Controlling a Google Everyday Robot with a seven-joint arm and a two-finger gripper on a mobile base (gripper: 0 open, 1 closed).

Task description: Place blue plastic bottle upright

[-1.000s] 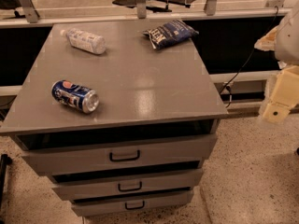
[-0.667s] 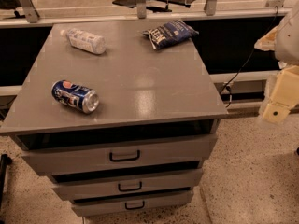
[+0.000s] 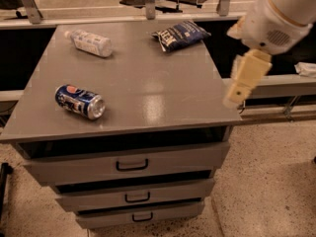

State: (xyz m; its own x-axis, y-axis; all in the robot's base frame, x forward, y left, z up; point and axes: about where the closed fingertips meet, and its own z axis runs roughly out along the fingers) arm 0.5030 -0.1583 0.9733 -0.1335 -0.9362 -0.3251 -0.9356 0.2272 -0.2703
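The blue plastic bottle (image 3: 90,42) lies on its side at the far left of the grey cabinet top (image 3: 148,78), white cap pointing left. My gripper (image 3: 236,95) hangs at the right edge of the cabinet top, far from the bottle and holding nothing. Its cream finger (image 3: 245,76) points down over the front right corner.
A blue soda can (image 3: 80,101) lies on its side at the front left. A dark blue snack bag (image 3: 179,34) lies at the far right. Three drawers (image 3: 131,166) sit below the top. A rail and chair legs stand behind the cabinet.
My arm and gripper have moved left, from beside the cabinet to over its right edge. The bottle, can and bag have not moved.
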